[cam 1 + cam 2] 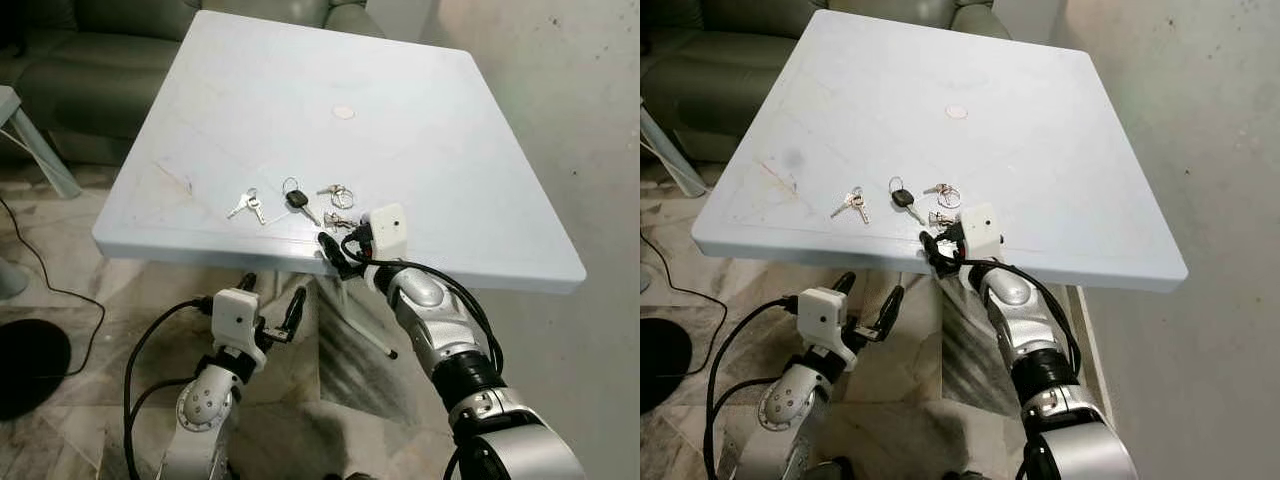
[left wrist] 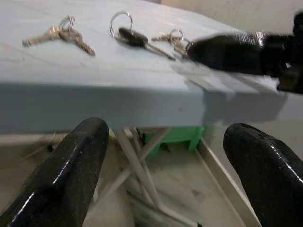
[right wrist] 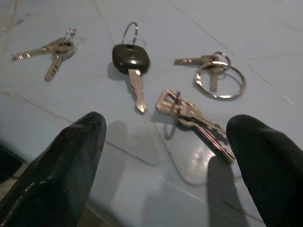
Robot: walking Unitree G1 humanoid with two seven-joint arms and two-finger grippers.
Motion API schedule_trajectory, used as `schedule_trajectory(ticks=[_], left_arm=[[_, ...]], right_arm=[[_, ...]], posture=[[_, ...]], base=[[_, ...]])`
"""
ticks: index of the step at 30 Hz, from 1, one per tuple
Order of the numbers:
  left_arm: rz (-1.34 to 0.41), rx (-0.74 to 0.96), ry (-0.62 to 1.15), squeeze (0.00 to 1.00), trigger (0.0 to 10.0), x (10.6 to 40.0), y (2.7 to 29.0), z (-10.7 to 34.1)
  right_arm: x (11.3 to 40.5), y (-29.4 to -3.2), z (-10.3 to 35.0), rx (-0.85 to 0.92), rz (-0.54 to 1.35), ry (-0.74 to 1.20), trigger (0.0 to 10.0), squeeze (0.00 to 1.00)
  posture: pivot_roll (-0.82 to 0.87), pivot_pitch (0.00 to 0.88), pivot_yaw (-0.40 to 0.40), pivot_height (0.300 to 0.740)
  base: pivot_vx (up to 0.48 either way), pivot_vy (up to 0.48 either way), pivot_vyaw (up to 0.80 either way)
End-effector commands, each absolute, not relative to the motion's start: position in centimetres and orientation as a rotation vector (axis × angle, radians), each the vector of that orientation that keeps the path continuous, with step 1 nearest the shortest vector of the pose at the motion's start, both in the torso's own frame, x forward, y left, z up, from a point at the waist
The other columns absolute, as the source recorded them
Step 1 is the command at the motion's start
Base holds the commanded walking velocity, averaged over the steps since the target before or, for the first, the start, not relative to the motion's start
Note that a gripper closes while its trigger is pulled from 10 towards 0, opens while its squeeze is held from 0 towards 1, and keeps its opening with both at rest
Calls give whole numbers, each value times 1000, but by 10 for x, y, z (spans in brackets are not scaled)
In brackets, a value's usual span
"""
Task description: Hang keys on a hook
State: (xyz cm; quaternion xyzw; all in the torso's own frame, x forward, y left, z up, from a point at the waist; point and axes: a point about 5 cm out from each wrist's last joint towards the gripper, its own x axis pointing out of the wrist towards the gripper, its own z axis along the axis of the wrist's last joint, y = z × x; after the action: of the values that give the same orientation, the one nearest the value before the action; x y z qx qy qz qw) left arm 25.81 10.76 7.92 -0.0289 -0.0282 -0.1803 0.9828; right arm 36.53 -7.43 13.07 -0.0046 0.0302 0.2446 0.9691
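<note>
Pale blue tabletop point(image 1: 420, 150) is carrying 4 key sets near its front edge. Right gripper point(image 1: 335, 250) is reaching over that edge with jaws spread wide, facing the nearest silver key bunch point(image 3: 191, 116), beside the black-headed key point(image 3: 131, 64). Judged step: picking up keys. Next, it needs advancing and closing. Left gripper point(image 1: 270, 300) is hanging below, jaws wide.

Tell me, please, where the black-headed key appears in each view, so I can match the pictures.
Left eye view: black-headed key near the table's front edge, second set from the left.
Right eye view: same spot, just left of the right tool.
Left wrist view: top centre, on the tabletop above the edge.
Right wrist view: upper middle, blade toward the camera.
Shared landmark: the large key ring to its right.
</note>
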Motion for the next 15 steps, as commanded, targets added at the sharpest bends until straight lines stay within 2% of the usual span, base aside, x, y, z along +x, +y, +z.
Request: schedule_trajectory(ticks=[1, 6, 8, 9, 10, 11, 12, 15], left_arm=[[-390, -54, -48, 0, 10000, 254, 103, 80], [-390, -52, -42, 0, 10000, 250, 104, 81], [-392, -52, -39, 0, 10000, 248, 104, 81], [-393, -52, -38, 0, 10000, 248, 104, 81], [-394, -53, -37, 0, 10000, 247, 104, 81], [-395, -52, -33, 0, 10000, 246, 104, 81], [-395, -54, -30, 0, 10000, 246, 104, 80], [-393, -53, -24, 0, 10000, 244, 104, 80]], right_arm=[[367, -75, 132, 9, 485, 57, 10000, 0], [368, -68, 136, 34, 486, 38, 10000, 0], [369, -66, 137, 53, 478, 34, 9608, 0], [369, -65, 138, 61, 481, 23, 4667, 0], [369, -64, 139, 61, 485, 17, 4549, 0], [369, -62, 140, 67, 481, 21, 6157, 0], [369, -61, 140, 70, 481, 17, 4745, 0], [369, -59, 141, 85, 479, 17, 4902, 0]], posture=[[137, 201, -137, 740], [143, 217, -130, 740], [143, 222, -129, 740], [144, 225, -128, 740], [144, 227, -128, 740], [145, 231, -128, 740], [145, 233, -129, 740], [145, 236, -129, 740]], base=[[0, 0, 0], [0, 0, 0], [0, 0, 0], [0, 0, 0], [0, 0, 0], [0, 0, 0], [0, 0, 0], [0, 0, 0]])
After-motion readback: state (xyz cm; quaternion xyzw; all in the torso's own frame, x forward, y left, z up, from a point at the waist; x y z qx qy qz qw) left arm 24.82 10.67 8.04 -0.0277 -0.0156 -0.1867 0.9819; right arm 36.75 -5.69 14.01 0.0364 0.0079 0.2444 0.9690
